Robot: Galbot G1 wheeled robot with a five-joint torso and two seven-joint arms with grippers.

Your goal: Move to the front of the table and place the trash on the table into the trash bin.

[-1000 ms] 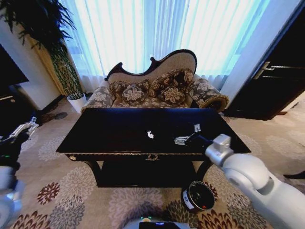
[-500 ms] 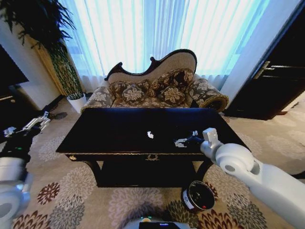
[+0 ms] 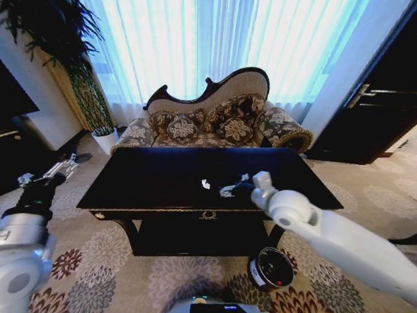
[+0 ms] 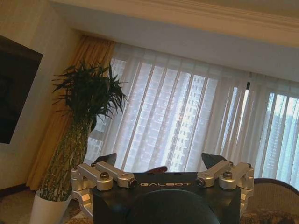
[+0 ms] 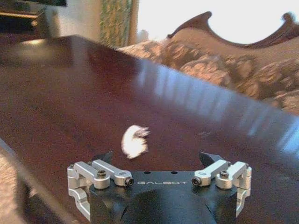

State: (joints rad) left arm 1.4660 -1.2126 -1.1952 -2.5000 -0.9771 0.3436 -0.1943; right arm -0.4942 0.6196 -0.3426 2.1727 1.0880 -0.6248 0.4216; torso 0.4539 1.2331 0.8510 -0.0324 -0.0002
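"GALBOT" – on the left end effector (image 4: 159, 171) and right end effector (image 5: 156, 169) housings

A small white crumpled paper scrap (image 3: 206, 184) lay on the glossy near-black wooden table (image 3: 150, 179); a round dark trash bin (image 3: 270, 268) stood on the carpet.

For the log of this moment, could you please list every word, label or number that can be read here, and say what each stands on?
"GALBOT": on the black body of the left claw, raised towards the curtains.
"GALBOT": on the black body of the right claw, low over the table just short of a white paper scrap.
White label on the trash bin: too small to read.
Gold emblem on the table's front: an ornament, no letters.
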